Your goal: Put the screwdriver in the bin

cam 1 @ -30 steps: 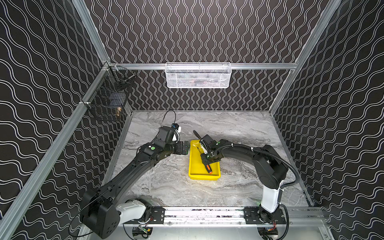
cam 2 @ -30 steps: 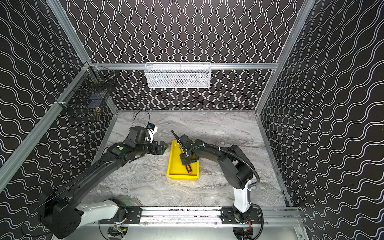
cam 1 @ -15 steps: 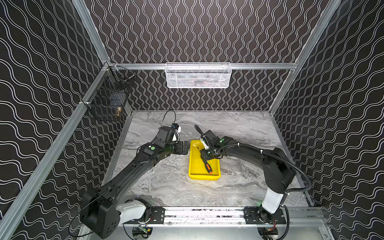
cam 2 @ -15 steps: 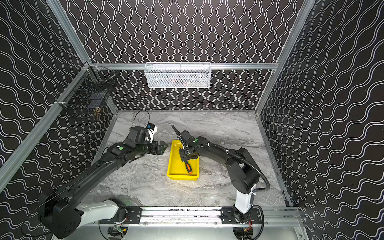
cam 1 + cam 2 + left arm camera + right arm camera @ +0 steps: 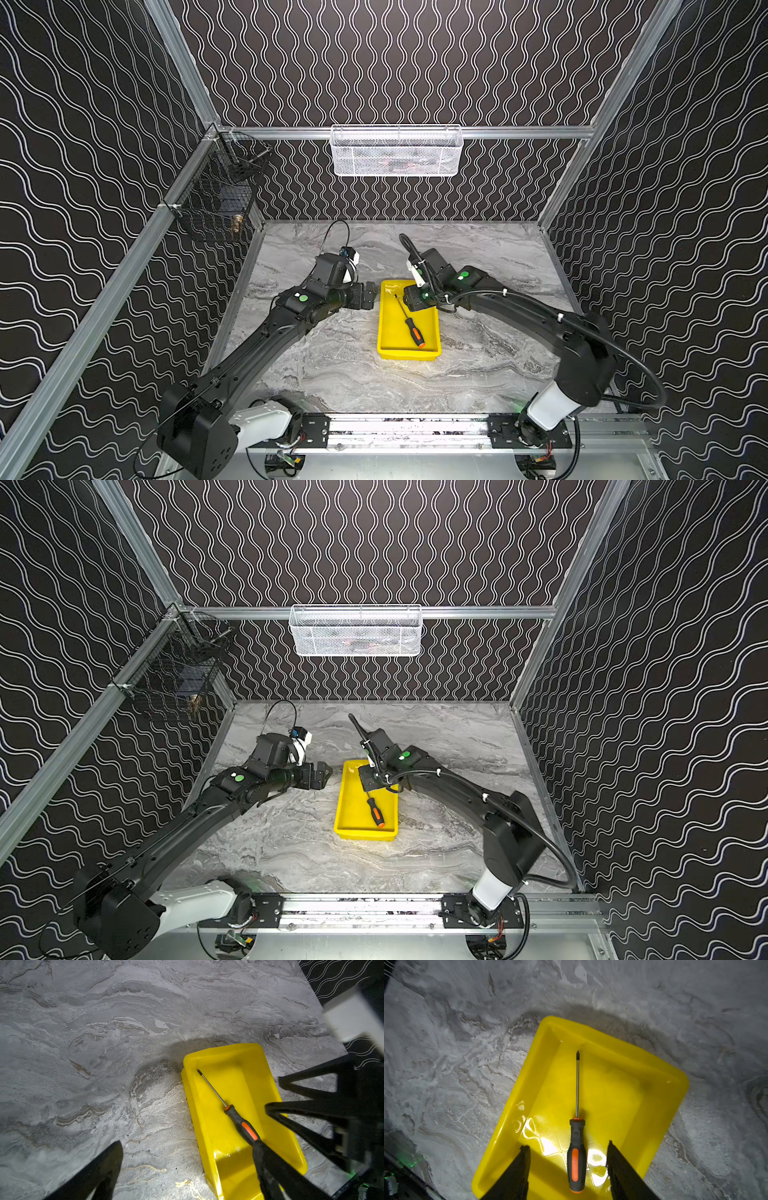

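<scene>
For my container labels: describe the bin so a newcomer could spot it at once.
On the grey marble tabletop, near its middle, sits the bin. It is a shallow bright yellow tray holding the screwdriver, unlike the white mesh basket and black wire cage hung on the walls.

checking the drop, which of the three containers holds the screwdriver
The yellow bin on the table, screwdriver lying inside; white basket and black basket hang higher up.

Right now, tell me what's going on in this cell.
The screwdriver lies flat inside the yellow bin, which sits on the marble table. The right pincer hovers open over the handle, with a finger on either side, not gripping it. The left pincer sits open beside the yellow bin, holding nothing. From how things lie, the job looks done.
</scene>
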{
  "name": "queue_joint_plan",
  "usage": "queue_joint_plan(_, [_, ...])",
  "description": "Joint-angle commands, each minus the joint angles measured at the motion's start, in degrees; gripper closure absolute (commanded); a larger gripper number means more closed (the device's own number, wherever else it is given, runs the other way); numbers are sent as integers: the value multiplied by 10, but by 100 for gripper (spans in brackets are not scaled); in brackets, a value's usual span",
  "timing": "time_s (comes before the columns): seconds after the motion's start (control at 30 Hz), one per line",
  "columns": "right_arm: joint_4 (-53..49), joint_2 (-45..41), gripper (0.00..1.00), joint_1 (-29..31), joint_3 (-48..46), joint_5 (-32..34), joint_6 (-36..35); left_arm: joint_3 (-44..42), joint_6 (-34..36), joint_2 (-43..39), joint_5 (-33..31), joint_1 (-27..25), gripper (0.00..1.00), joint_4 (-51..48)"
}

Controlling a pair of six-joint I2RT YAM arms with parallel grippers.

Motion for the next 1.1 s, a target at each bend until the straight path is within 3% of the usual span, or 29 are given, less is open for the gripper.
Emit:
queue_joint_plan(0.0, [-6, -45, 38, -20, -3, 22, -9, 12, 14, -3, -41, 0, 1, -8])
queue_joint_plan(0.2, [58, -168, 33, -145, -79, -41, -18, 0, 26, -18, -113, -1, 1, 34])
queue_joint_plan(0.37, [112, -253, 21, -265, -155, -69, -22, -27, 34, -12, -165, -1, 1, 91])
queue_joint_plan(0.57, [147, -290, 0, -346, -220, -58, -20, -39, 50, 2, -194, 0, 1, 130])
queue_joint_plan(0.7, [174, -293, 1, -376, -242, -52, -16, -65, 53, -9, -250, 0, 1, 180])
queue_joint_plan(0.8, [188, -301, 1, -379, -259, 0, -5, -120, 53, -13, -336, 1, 1, 272])
queue_joint_plan(0.93, [260, -329, 1, -382, -317, 82, 10, -183, 114, 3, -393, 2, 1, 377])
queue_joint_plan(1.07, [354, -323, 1, -382, -374, 113, -31, -251, 190, 34, -427, 14, 1, 512])
